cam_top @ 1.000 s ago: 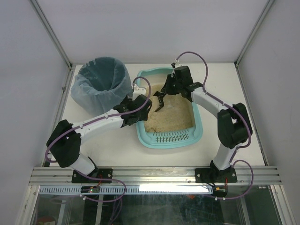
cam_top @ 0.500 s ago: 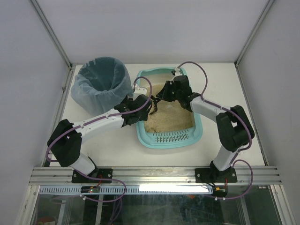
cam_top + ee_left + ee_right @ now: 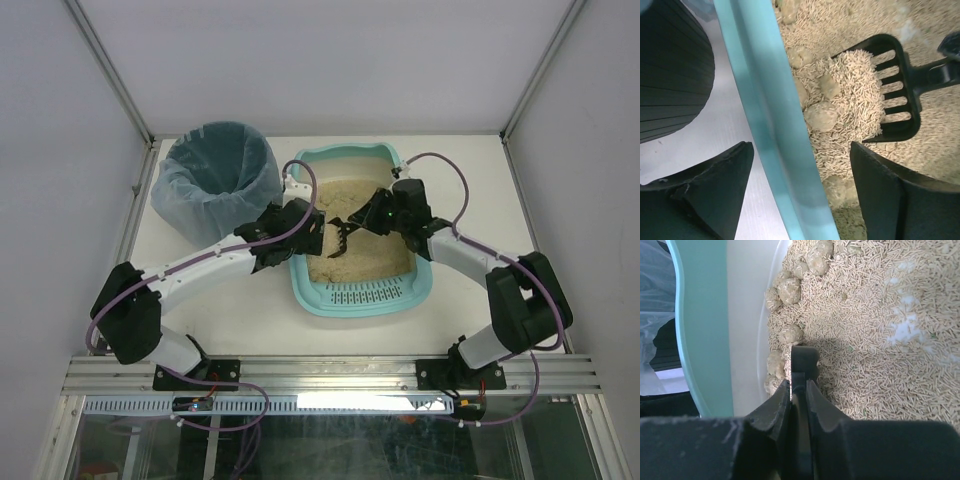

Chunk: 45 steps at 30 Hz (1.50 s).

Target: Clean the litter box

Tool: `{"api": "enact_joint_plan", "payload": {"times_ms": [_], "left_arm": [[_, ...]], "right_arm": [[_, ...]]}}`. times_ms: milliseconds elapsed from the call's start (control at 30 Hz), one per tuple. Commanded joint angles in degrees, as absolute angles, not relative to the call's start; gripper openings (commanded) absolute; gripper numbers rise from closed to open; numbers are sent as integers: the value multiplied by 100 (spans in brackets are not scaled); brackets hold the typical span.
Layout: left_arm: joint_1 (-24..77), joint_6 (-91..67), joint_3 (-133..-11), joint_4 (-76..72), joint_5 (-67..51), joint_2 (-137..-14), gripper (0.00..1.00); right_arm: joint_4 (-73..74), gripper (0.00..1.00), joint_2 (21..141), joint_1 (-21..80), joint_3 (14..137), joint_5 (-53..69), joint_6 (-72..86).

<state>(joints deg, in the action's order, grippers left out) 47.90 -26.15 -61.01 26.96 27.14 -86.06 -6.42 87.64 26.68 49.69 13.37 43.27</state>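
L gripper [image 3: 801,150] straddles litter box [image 3: 757,75] rim (spread).

On the counter [image 3: 250,320] the litter box [image 3: 365,308] sits in the middle, its grate [image 3: 368,293] at the six o'clock end. The bin [image 3: 215,180] stands just beside it at ten o'clock. The left claw [image 3: 800,170] straddles the box's nine o'clock wall. Inside, the scoop [image 3: 910,100], gripped by the right claw [image 3: 799,390], lies on the litter [image 3: 880,315], with clumps [image 3: 821,116] between it and that wall.
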Motion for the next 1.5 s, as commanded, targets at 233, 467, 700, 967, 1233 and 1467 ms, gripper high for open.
{"api": "enact_joint_plan", "payload": {"times_ms": [233, 467, 700, 967, 1233, 1467], "left_arm": [[4683, -2410, -6247, 2232, 2560, -7632, 90], [4667, -1845, -6393, 2059, 2265, -7341, 91], [4661, -1224, -6861, 1768, 1753, -7238, 91], [4640, -875, -6920, 1071, 1770, -7341, 94], [4587, -798, -7119, 783, 1841, -7593, 95], [4443, -649, -6541, 470, 1870, -7287, 95]], "right_arm": [[-1008, 0, 7483, 2318, 4536, 1381, 4799], [-1291, 0, 6780, 1815, 3878, 1757, 5199], [-2067, 0, 6227, 1182, 3170, 2491, 5870], [-3120, 0, 5709, 727, 2301, 2536, 6776], [-3846, 0, 5862, 683, 2035, 2770, 7028], [-4275, 0, 5947, 435, 1825, 2977, 7416]]}}
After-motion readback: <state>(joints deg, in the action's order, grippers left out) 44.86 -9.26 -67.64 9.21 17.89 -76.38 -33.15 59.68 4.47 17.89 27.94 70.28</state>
